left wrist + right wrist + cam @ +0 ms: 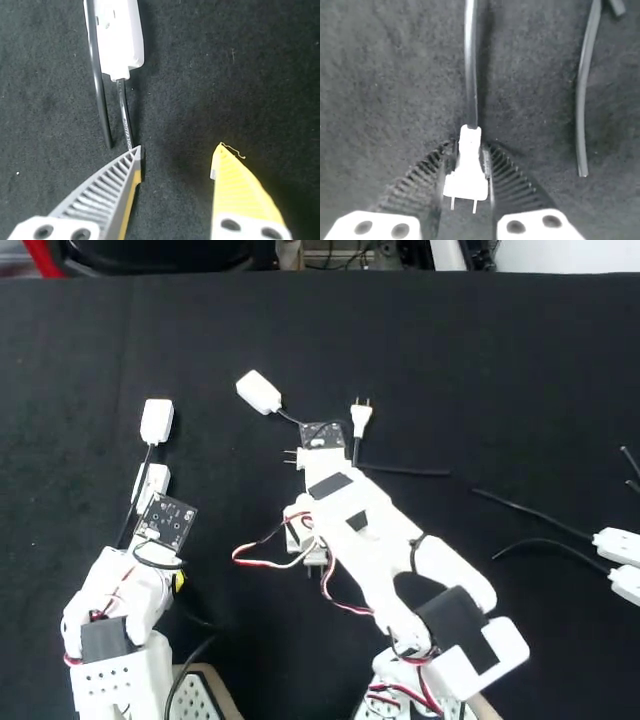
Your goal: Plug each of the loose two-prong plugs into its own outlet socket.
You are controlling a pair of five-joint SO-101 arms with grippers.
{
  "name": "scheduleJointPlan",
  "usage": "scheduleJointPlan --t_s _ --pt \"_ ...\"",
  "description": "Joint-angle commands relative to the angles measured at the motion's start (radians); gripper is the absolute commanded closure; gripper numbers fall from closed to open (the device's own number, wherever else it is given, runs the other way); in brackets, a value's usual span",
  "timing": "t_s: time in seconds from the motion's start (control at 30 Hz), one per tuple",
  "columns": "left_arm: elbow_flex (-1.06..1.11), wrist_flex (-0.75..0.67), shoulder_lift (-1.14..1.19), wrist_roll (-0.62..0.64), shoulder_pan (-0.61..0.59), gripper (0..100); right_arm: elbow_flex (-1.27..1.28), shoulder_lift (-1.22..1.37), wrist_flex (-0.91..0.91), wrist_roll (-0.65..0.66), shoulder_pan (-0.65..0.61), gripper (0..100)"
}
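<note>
Pinching a white plug (466, 180) in the right end effector (467, 146), left end effector (180, 147) spread wide, empty

Robot lab: black-cloth table (520, 360)

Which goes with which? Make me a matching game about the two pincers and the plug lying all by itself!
Things:
1. left pincer
2. right pincer
3. loose plug

States:
A. lies free on the black cloth, with nothing holding it
B. open
C. shut on a white plug

Pairs: 1-B, 2-C, 3-A
</note>
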Motion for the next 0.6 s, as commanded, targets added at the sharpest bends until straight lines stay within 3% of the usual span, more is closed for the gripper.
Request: scheduleJointPlan --t_s 0.0,0.33,0.57 --pt "0.001 0.005 -0.005 -0.005 -0.004 77 -0.03 -0.064 0.006 0.061 0.006 98.6" --pt "-0.025 0.006 -0.006 0.014 0.059 77 0.061 -0.596 0.081 0.121 -0.083 98.6" --pt "-0.131 -0.018 -0.006 0.292 0.252 77 0.328 -1.038 -0.158 0.025 -0.14 98.6"
